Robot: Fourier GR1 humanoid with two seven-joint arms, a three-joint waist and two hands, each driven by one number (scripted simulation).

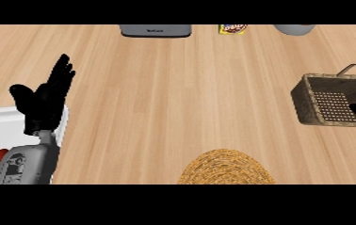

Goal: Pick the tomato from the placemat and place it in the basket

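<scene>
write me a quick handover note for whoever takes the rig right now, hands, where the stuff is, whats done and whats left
Left hand: open, fingers up, resting at the view's left edge, holding nothing.
Right hand: only a fingertip in view, at the right edge.
Placemat: woven, round, at the lower edge near the middle; its visible part carries no tomato.
Tomato: not visible anywhere in this view.
Basket: at the right edge, partly cut off; what shows of its inside holds no tomato.
Done: nothing that can be confirmed from here.
Left: locate the tomato, pick it up, place it in the basket.
</scene>
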